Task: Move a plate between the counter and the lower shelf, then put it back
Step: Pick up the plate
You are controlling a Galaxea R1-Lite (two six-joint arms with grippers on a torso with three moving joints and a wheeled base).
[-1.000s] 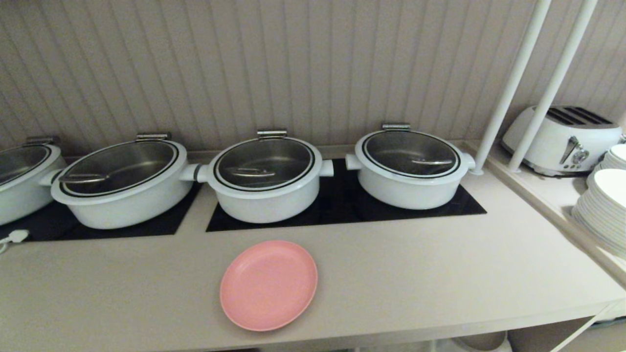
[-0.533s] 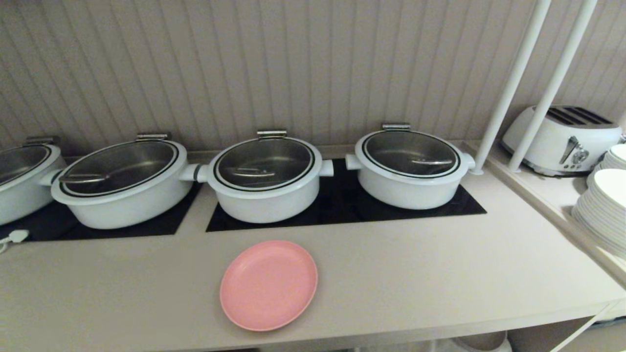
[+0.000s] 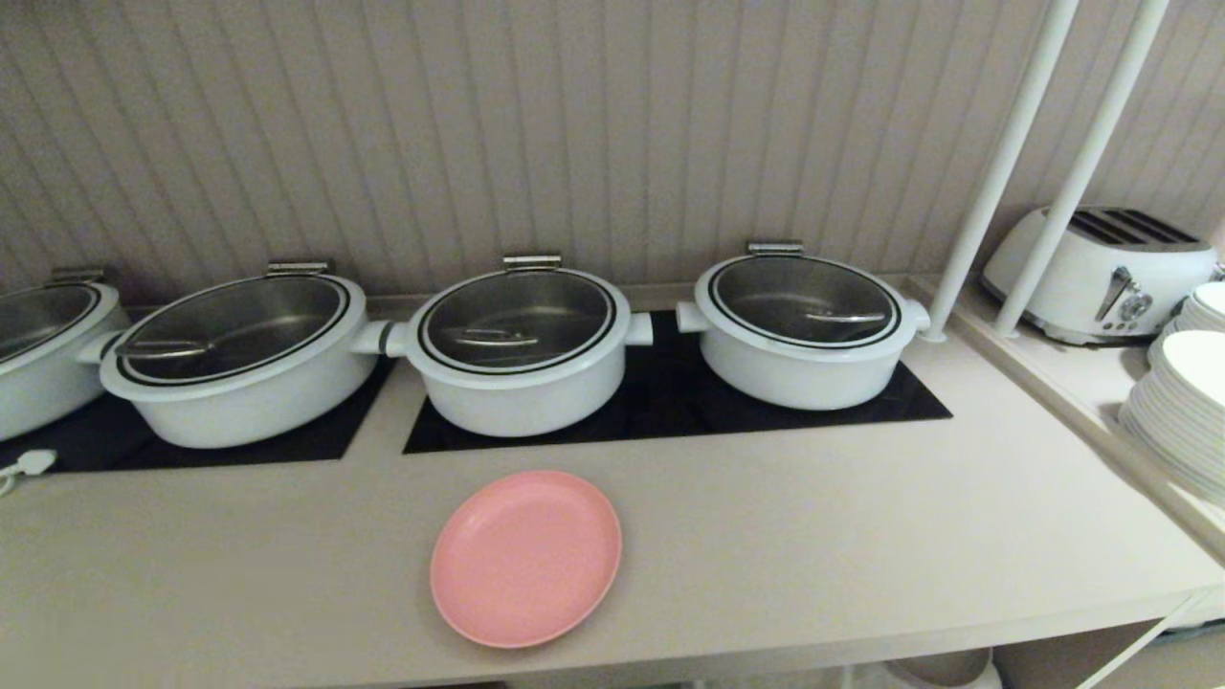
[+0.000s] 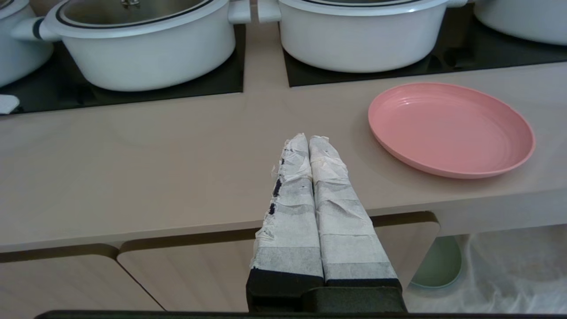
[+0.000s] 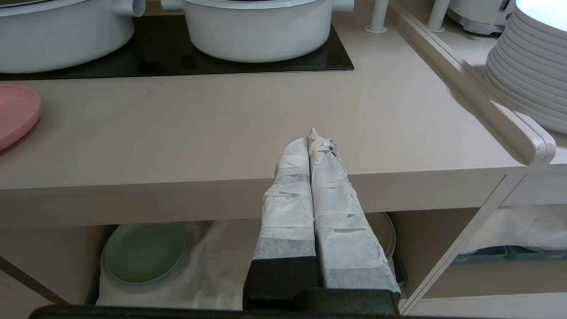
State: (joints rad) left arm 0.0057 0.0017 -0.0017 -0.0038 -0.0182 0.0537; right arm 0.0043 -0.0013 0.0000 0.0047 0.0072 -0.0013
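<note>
The pink plate point(image 3: 525, 558) lies flat on the beige counter point(image 3: 861, 536) near its front edge, in front of the middle pot; it also shows in the left wrist view as the plate point(image 4: 451, 128) and at the edge of the right wrist view as the plate point(image 5: 15, 113). Below the counter the lower shelf point(image 5: 212, 270) shows its white cloth lining. My left gripper point(image 4: 308, 138) is shut and empty, held in front of the counter edge, apart from the plate. My right gripper point(image 5: 312, 138) is shut and empty too, further right. Neither arm appears in the head view.
Several white lidded pots point(image 3: 522, 349) stand on black hob panels point(image 3: 670, 407) behind the plate. A green plate point(image 5: 145, 251) rests on the shelf cloth. To the right are white poles point(image 3: 995, 172), a toaster point(image 3: 1101, 273) and stacked white plates point(image 3: 1182, 402).
</note>
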